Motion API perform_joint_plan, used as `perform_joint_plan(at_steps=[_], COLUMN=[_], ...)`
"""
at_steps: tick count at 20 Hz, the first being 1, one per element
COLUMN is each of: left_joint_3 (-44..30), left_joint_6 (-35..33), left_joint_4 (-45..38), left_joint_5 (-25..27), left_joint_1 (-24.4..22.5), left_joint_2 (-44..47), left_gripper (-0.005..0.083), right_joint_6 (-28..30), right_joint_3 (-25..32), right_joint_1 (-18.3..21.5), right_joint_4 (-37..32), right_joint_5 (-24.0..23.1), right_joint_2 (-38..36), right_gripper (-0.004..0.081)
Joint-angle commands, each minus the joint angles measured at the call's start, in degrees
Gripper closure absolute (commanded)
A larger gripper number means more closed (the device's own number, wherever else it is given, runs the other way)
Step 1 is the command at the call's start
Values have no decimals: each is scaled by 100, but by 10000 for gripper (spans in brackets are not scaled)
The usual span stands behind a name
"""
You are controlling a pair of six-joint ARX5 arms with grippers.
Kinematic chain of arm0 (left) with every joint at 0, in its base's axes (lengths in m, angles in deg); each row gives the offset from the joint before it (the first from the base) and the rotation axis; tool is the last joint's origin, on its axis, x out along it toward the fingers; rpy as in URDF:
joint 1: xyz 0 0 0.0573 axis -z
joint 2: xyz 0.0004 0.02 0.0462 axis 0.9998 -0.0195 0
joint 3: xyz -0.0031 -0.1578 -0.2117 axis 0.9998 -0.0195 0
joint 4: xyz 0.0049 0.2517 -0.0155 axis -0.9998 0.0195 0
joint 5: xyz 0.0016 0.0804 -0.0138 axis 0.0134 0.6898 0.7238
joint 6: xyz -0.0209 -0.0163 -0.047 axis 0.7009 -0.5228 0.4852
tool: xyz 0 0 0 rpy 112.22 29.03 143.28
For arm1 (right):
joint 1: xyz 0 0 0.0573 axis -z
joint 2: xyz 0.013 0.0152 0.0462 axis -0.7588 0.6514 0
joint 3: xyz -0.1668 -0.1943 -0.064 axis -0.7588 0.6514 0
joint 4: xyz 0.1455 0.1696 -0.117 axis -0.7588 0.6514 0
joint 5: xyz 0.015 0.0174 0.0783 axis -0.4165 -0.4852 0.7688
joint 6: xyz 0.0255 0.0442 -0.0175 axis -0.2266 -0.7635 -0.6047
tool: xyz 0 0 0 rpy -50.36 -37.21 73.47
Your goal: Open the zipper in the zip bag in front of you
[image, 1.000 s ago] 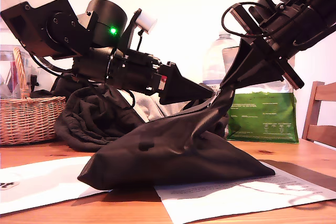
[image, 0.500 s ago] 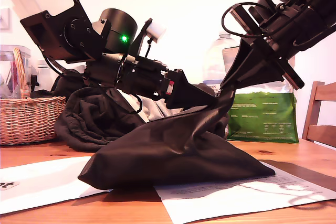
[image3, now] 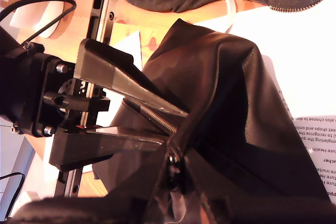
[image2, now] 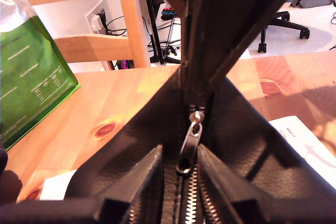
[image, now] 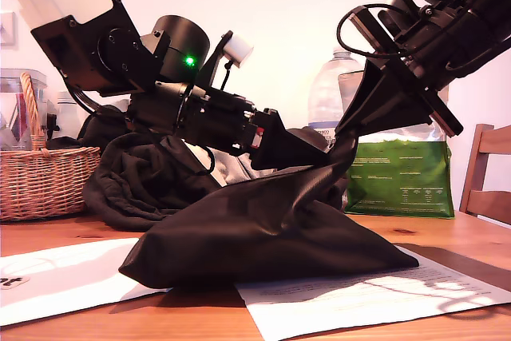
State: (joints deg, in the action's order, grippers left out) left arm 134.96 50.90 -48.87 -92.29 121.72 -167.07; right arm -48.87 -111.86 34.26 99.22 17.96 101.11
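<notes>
my first gripper (image2: 178, 182) spread, straddling zipper (image2: 188, 203) pull lying between fingers | my second gripper (image: 351, 135) pinching zip bag (image: 263, 229) end taut

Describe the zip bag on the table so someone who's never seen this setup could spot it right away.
On the wooden table, over the white paper sheets, lies the zip bag, a big black smooth pouch. One corner is lifted towards the exterior view's right, and a zipper of silvery teeth runs along its top edge. Unlike the crumpled dark clothing behind it, it is sleek and roughly triangular.
</notes>
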Motion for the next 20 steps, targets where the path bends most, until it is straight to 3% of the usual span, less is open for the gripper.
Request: perform_joint_plan(at_steps=[1, 8, 12, 14, 20], left_joint_3=[-26, -26, -26, -26, -26], left_joint_6=[-28, -26, -61, -208, -284], left_joint_4=[236, 485, 662, 975, 791], left_joint_5=[7, 50, 107, 293, 719], left_joint_1=[33, 57, 98, 201, 437], left_joint_2=[-131, 44, 162, 162, 162], left_gripper=[590, 597, 646, 646, 642], right_joint_6=[-9, -9, -28, -125, -140], right_joint_3=[7, 7, 7, 7, 7], right_joint_1=[-22, -20, -22, -22, -22], right_joint_4=[-107, -116, -168, -203, -214], right_joint_5=[39, -4, -4, -2, 0], right_joint_2=[52, 52, 52, 52, 52], right_gripper=[783, 783, 783, 783, 783])
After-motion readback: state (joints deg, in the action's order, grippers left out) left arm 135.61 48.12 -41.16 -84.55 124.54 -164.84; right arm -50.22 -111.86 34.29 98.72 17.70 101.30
